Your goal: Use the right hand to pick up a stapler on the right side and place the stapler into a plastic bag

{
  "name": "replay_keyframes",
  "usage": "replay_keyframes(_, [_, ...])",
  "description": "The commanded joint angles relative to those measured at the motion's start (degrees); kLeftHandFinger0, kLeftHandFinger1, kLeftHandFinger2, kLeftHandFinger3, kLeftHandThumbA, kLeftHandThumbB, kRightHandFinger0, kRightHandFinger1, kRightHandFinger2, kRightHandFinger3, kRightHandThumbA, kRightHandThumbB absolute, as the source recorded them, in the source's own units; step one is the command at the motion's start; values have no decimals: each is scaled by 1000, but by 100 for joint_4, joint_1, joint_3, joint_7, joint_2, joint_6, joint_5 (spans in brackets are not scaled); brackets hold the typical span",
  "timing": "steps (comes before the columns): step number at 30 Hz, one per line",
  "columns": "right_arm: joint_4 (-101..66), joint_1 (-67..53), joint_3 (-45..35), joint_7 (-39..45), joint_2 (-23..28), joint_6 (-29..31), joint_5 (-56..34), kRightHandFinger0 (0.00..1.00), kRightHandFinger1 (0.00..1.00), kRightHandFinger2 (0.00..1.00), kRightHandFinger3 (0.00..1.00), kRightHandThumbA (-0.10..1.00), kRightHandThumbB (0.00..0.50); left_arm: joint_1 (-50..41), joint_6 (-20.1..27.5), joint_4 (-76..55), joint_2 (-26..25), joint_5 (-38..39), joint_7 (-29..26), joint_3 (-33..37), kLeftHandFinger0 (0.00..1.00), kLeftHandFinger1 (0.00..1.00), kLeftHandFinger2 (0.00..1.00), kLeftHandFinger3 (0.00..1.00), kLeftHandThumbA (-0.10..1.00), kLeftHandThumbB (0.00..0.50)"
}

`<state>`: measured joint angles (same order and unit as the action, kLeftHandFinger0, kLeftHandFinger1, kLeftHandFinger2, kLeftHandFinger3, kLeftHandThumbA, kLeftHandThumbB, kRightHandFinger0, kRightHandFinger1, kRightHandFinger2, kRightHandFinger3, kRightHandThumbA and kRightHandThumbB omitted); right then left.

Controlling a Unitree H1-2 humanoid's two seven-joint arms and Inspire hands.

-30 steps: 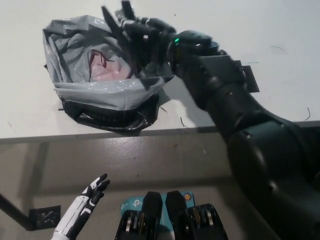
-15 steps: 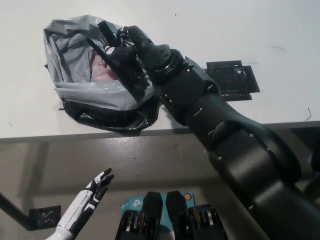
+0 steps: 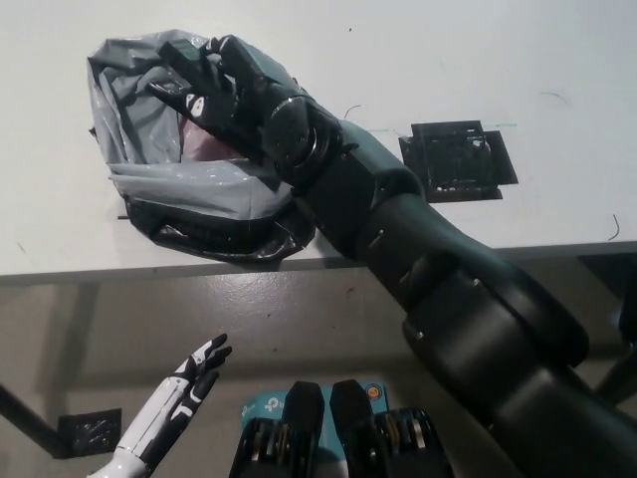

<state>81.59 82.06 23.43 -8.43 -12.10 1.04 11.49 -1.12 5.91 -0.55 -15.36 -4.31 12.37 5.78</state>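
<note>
A second earlier our right robot hand (image 3: 224, 85) had been above the right edge of the plastic bag (image 3: 134, 105). By this moment we had carried it leftward and further in, so that it sat squarely over the bag's open mouth, with the forearm lying across the bag's right rim. That uncovered the black taped patch (image 3: 458, 159) on the worktop (image 3: 518, 60), which the arm had partly hidden.

The stapler (image 3: 182, 52) was at the tip of that hand, a dark block with the fingers curled about it, hanging above the pink patch (image 3: 204, 144) inside the opening. Black against black, we could not make out the detail of the grip, but it looked clamped and not yet let go. We judged the carry all but finished, with only a little lowering and the release left.

The wrist was held nearly level over the bag. Our left robot hand (image 3: 194, 373) rested at the lower left, below the worktop's edge, fingers spread, holding nothing.
</note>
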Motion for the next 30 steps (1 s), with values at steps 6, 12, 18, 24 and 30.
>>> replay_keyframes(6, [-117, 353, 461, -1123, -5, 1085, 876, 0, 84, 286, 446, 363, 151, 107, -56, -305, -144, -48, 169, 48, 1000, 1000, 1000, 1000, 1000, 228])
replay_keyframes(12, [-75, 262, 1348, -1934, 39, 1276, 1771, 1, 155, 348, 458, 358, 159, 82, -26, -364, -127, -37, 196, 36, 1000, 1000, 1000, 1000, 1000, 214])
replay_keyframes(18, [-59, 294, 1876, -2484, 119, 1458, 2146, 182, 320, 429, 681, 320, 93, 77, -39, -431, -124, -106, 221, 63, 1000, 1000, 1000, 1000, 1000, 211])
replay_keyframes(24, [-15, 188, 2341, -2632, 168, 1332, 2537, 208, 328, 421, 623, 343, 135, 68, -118, -553, -124, -106, 289, 112, 1000, 1000, 1000, 1000, 1000, 216])
replay_keyframes(30, [77, 66, 2587, -2139, 132, 930, 2724, 841, 808, 956, 1000, 718, 274, 72, -131, -593, -129, -93, 288, 122, 1000, 1000, 1000, 1000, 1000, 213])
